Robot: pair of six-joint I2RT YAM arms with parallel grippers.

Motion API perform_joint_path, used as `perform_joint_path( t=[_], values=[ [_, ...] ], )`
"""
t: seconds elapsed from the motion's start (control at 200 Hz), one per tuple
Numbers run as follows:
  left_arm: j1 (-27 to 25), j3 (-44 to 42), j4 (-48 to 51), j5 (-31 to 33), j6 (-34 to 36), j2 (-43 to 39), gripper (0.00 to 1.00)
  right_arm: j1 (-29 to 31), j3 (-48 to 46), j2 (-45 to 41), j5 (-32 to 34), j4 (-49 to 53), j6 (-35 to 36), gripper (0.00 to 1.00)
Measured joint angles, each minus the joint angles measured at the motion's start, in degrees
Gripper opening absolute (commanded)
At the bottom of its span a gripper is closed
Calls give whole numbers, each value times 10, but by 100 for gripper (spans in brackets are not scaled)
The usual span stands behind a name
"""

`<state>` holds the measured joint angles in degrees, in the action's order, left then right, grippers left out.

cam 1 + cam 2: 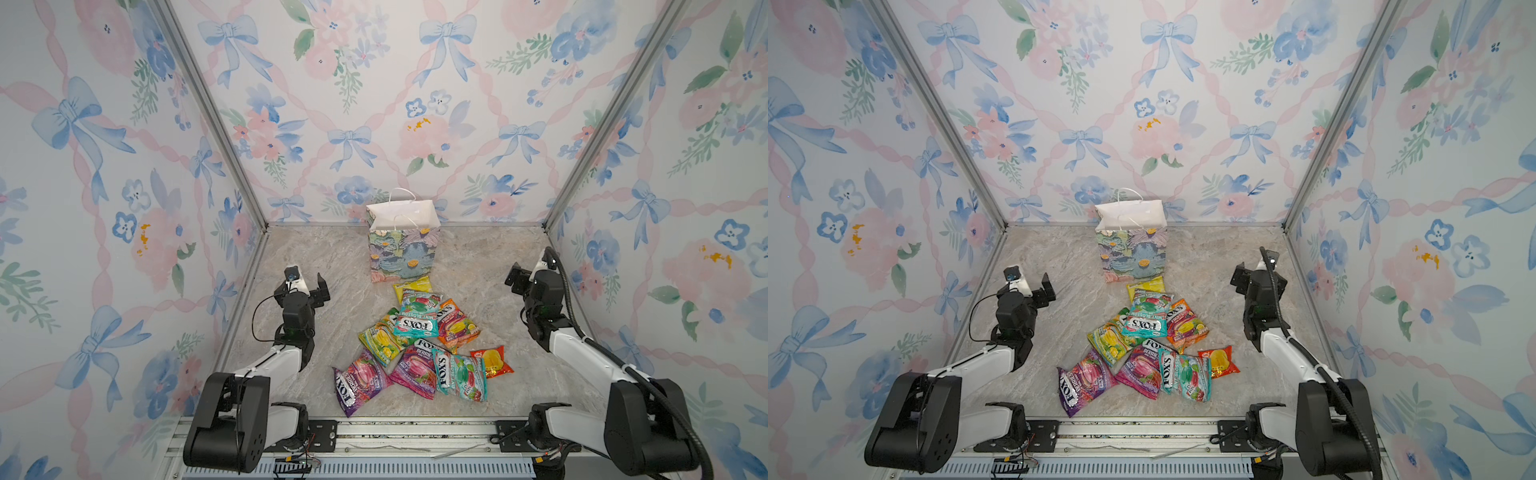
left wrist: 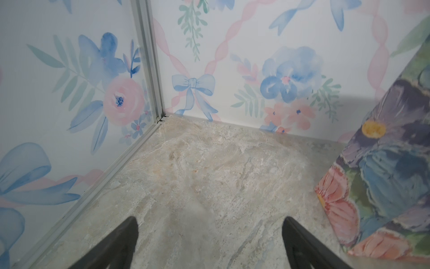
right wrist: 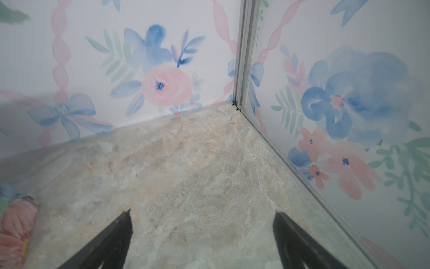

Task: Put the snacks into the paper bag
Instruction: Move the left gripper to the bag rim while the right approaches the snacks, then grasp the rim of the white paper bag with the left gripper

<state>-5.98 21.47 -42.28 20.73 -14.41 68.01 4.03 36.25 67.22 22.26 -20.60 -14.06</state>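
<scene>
Left gripper (image 1: 314, 286) and right gripper (image 1: 516, 277) gape wide and empty either side of the heaped FOX'S snack packets (image 1: 415, 328) just in front of the upright floral paper bag (image 1: 403, 253), which I could topple by clipping its rim.

Marble-look tabletop (image 1: 478, 270), paper bag (image 1: 404, 253) upright, snacks (image 1: 419, 345) heaped in front

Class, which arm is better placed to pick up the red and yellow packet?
Right, probably: the red and yellow packet lies at the right edge of the pile, nearest the open right end effector.
</scene>
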Motion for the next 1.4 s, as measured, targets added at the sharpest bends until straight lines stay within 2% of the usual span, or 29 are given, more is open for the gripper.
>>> perform_joint_path(
  t=[0.165,0.31,0.54,0.71,0.91,1.12,1.4],
  values=[
    [10,32,99,-22,-85,-87,98,-22,10,-47,-43,69,-52,96],
    [22,160,243,-82,-103,-91,92,-14,57,-10,-74,180,-54,97],
    [23,438,432,-207,-92,1,85,39,140,68,-105,303,-35,96],
    [13,587,535,-284,-84,108,80,70,170,111,-116,358,-19,97],
    [-48,713,640,-290,-63,223,78,89,187,129,-123,388,-7,96],
    [-94,841,726,-257,-35,317,76,97,189,129,-137,401,-3,97],
    [-115,922,775,-254,-18,379,74,100,189,129,-146,402,-3,97]
  ],
)
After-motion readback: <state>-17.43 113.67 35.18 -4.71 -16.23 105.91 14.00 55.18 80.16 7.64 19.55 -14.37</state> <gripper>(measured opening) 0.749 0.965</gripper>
